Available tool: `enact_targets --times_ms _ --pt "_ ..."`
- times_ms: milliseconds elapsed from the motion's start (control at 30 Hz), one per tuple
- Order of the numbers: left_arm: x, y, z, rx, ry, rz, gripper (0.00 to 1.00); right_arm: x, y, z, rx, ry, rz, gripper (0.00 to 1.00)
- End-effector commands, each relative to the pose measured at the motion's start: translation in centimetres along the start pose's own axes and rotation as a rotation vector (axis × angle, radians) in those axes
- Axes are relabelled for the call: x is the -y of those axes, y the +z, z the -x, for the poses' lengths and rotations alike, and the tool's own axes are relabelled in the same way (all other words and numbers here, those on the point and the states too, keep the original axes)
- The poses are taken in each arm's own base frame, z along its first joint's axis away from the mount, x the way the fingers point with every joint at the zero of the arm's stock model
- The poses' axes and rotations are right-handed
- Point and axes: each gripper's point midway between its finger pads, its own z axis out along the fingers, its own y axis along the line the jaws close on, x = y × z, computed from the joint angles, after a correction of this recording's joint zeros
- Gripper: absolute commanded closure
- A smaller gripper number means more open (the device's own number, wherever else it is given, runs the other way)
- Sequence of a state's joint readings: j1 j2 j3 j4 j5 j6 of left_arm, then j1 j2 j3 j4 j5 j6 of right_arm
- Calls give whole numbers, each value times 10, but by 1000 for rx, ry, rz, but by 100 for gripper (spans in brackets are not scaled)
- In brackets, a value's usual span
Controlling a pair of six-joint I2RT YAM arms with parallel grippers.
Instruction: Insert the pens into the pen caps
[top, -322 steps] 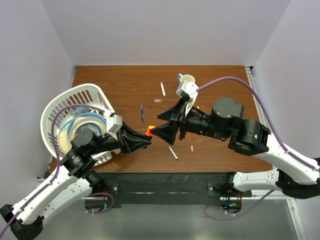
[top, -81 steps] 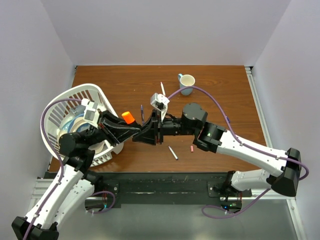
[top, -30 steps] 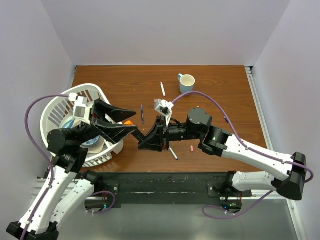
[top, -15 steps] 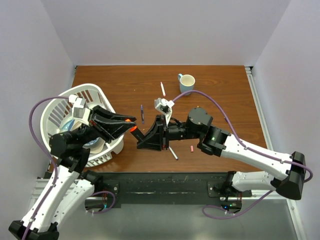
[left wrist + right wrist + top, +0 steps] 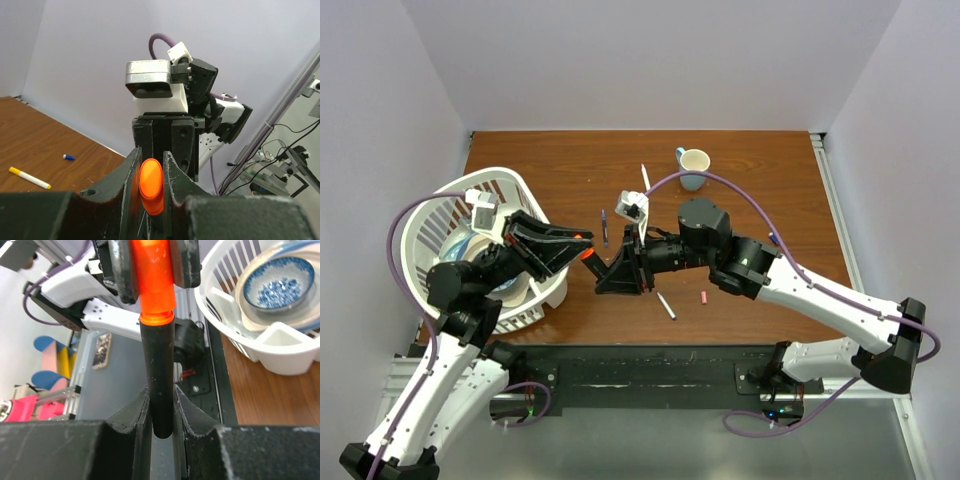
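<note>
Here, black highlighter (image 5: 159,355) tight in right claw (image 5: 161,392), nose at orange cap (image 5: 151,181) tight in left claw (image 5: 150,159).

Basket (image 5: 505,174) left, mug (image 5: 694,163) rear, pen (image 5: 645,178) beside mug

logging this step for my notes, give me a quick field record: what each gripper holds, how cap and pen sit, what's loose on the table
left gripper: shut on small orange plastic cap
right gripper: shut on thick black highlighter barrel
cap and barrel: in line, cap's open end meeting the barrel, held off the table
loose on brown wooden table: thin white pen, dark purple pen, grey pen, pink cap
also there: pale mug; white plastic basket holding blue patterned bowl
</note>
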State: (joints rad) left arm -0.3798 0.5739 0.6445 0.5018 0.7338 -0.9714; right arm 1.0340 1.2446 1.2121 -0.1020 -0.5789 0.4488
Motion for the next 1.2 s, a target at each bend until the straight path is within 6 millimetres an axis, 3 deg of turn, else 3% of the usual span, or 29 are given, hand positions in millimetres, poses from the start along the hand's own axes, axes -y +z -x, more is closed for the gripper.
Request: enact_targets --times_ms 0,267,400,667,1167 --pt "-8 -18 -59 -246 -89 -3 100 -15 -23 102 296 -200 -43 100" --pt "-15 -21 -66 -238 -123 17 100 -6 -10 107 286 -223 -32 100" --pt "-11 -21 -65 -233 -120 -5 100 -10 -5 119 304 -233 5 100" --pt "-15 -35 -88 -304 -156 15 100 -8 -12 139 349 -254 18 100" --pt "-14 -43 -103 -371 -194 6 100 14 -5 145 305 -291 31 100"
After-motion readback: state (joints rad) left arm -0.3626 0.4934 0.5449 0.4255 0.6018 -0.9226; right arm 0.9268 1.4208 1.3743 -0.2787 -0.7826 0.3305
